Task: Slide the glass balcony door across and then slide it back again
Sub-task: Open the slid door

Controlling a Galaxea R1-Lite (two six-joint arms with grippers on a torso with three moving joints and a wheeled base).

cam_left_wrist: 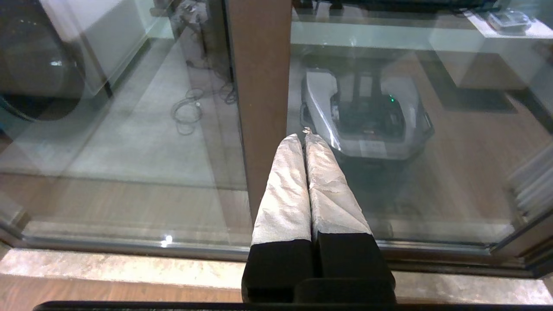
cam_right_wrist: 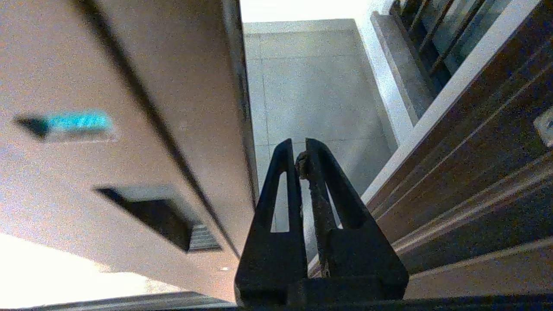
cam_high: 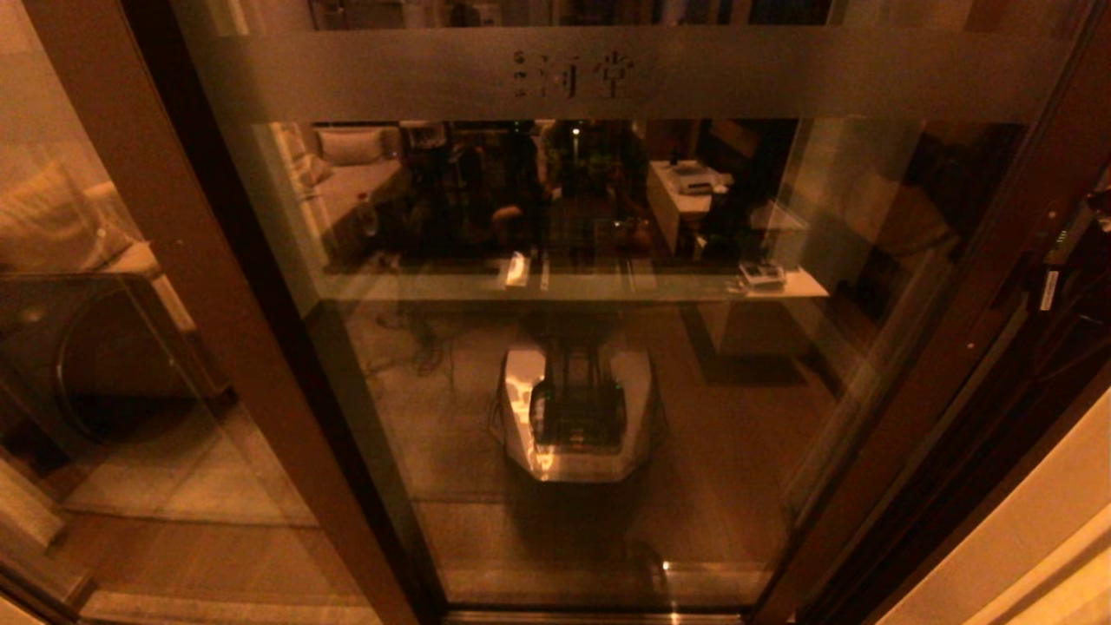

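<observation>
The glass balcony door [cam_high: 608, 391] fills the head view, with a dark brown frame and a frosted band [cam_high: 608, 74] bearing characters near the top. My left gripper [cam_left_wrist: 304, 137] is shut with nothing in it. Its white-wrapped fingers [cam_left_wrist: 285, 194] point at the glass just beside the door's brown stile [cam_left_wrist: 259, 86]. My right gripper [cam_right_wrist: 297, 149] is shut and empty. It sits in the gap between the door's edge stile [cam_right_wrist: 129, 65], which has a recessed handle [cam_right_wrist: 160, 214], and the dark jamb [cam_right_wrist: 475, 172]. Part of the right arm [cam_high: 1063, 260] shows at the head view's right edge.
Behind the fixed glass on the left stands a machine with a round door [cam_high: 95, 365]. My own base is reflected in the glass [cam_high: 577, 408]. A stone sill [cam_left_wrist: 108, 268] and bottom track run below the door. Through the gap lie the tiled balcony floor [cam_right_wrist: 315, 86] and a railing [cam_right_wrist: 432, 26].
</observation>
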